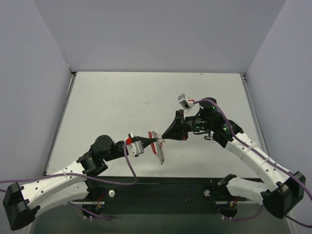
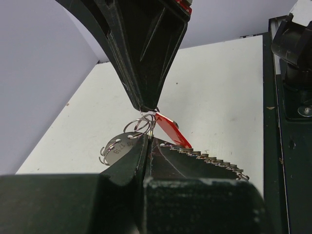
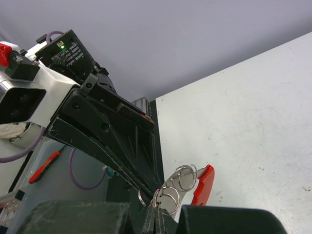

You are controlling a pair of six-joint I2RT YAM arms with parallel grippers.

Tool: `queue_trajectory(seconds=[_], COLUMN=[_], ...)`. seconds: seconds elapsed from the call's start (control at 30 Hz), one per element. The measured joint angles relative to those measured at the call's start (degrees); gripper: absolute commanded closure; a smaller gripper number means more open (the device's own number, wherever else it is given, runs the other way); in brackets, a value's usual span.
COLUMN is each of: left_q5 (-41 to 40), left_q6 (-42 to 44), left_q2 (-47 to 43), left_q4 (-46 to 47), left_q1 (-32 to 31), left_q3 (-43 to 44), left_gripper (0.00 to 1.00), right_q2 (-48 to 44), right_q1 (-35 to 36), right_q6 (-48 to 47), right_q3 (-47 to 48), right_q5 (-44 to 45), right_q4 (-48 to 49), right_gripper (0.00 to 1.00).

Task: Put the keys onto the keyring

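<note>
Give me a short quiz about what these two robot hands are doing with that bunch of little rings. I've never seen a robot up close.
1. True or false: the left hand and the right hand are parked at opposite edges of the table.
2. What colour is the flat piece hanging beside the wire rings? A) blue B) red C) yellow
3. Fill in: both hands are pinched ____ on the wire rings.

Key: 1 false, their tips meet over the table; 2 B; 3 shut.
</note>
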Motion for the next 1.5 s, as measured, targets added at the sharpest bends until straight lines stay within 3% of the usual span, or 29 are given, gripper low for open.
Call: queue_trajectory(seconds=[1.5], left_q5=[-1.01], left_q6=[-2.25], left_q2=[-3.78], left_q4=[1.38], left_q1=[-0.35], left_q3=[-0.09], left_gripper=[1.0], right_q2=[0.46], right_q1=[0.0], right_q6=[-2.08], right_q3=[-0.33], right_q5=[1.42], right_q4=[-1.77], right_gripper=[1.0])
